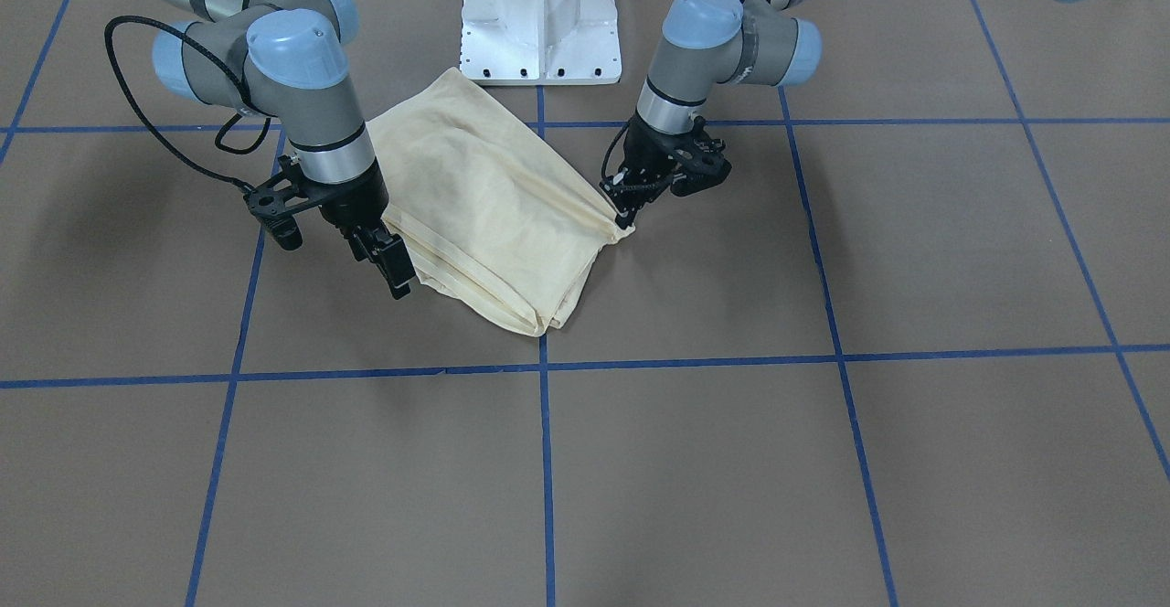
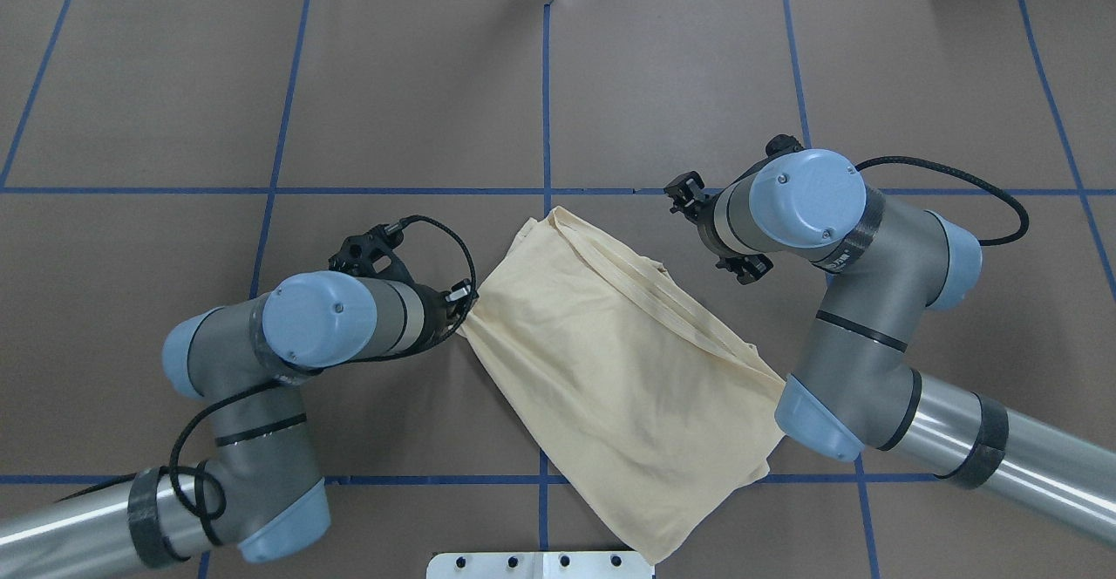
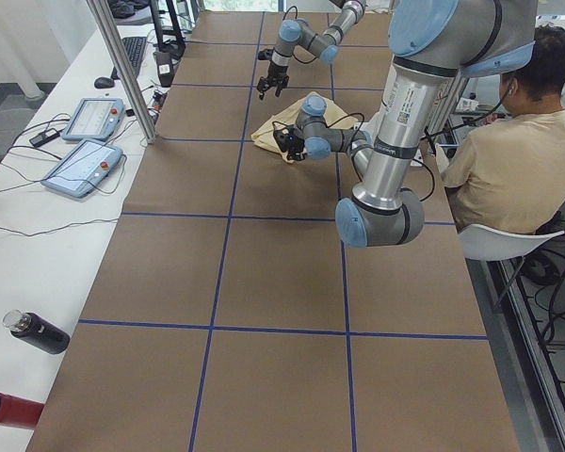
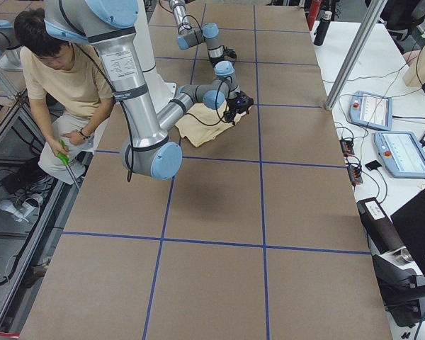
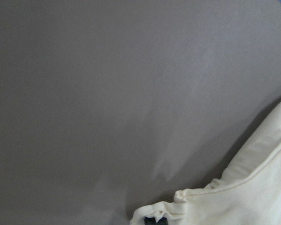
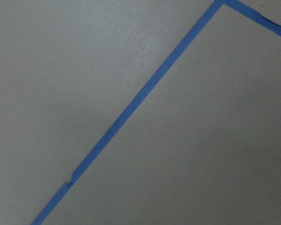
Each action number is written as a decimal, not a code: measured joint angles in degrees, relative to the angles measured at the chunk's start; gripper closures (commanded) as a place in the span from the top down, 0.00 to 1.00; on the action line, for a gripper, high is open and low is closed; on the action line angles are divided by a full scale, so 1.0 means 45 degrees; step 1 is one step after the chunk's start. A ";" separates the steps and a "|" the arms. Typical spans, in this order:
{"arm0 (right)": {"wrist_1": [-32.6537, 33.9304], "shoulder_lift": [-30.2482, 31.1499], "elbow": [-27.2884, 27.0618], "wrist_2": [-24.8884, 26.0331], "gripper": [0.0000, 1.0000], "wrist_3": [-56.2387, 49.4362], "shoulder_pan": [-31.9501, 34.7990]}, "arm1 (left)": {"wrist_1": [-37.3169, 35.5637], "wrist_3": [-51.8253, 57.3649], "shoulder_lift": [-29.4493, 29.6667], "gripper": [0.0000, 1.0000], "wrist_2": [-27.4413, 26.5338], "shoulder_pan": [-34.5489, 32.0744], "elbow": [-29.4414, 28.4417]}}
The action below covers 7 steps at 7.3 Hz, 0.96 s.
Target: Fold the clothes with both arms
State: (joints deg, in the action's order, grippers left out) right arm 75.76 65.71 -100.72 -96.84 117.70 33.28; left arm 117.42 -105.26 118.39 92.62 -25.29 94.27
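I've got the cream-yellow shirt (image 1: pixel 494 214) lying on the brown table (image 1: pixel 731 461) just in front of the white pedestal base (image 1: pixel 539 22). It is folded into a rough rectangle set diagonally, and one corner reaches the base's front edge. Its plain side faces up, with layered edges showing along the side farthest from the base.

My left gripper (image 1: pixel 625 216) sits forward of the base on its left side. Its fingers are pressed together on the shirt's corner there. Creases in the cloth run toward that pinch, and the left wrist view shows the bunched hem (image 5: pixel 196 201) gathered at the bottom of the frame.

My right gripper (image 1: pixel 391 264) is forward of the base on its right side, pointing down just beside the shirt's opposite edge. Its fingers are spread, and they do not touch the cloth. The right wrist camera gives me only bare table and a strip of blue tape (image 6: pixel 131 110).
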 measured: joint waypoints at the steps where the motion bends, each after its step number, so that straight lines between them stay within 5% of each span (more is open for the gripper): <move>1: -0.0005 0.0010 0.0000 0.0009 1.00 0.0013 -0.0074 | 0.0702 0.0812 0.0425 0.00 -0.0025 -0.0981 -0.0989; 2: -0.0017 0.0014 -0.0008 0.0024 1.00 0.0040 -0.0159 | 0.1317 0.1711 0.0666 0.00 -0.0023 -0.1875 -0.1718; 3: -0.0030 -0.0004 -0.0034 0.0052 1.00 0.0090 -0.0268 | 0.1659 0.2399 0.0950 0.51 -0.0009 -0.2641 -0.2351; 4: -0.0040 -0.0040 -0.0079 0.0087 1.00 0.0236 -0.0439 | 0.1884 0.2703 0.1256 0.64 0.0004 -0.3108 -0.2939; 7: -0.0057 -0.0243 -0.0474 0.1297 1.00 0.1829 -0.2189 | 0.2867 0.2886 0.1538 0.69 0.0356 -0.3610 -0.3577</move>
State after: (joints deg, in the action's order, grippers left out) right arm 75.50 64.62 -102.86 -91.01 125.93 23.43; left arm 130.32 -92.27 125.32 94.22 -41.54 78.17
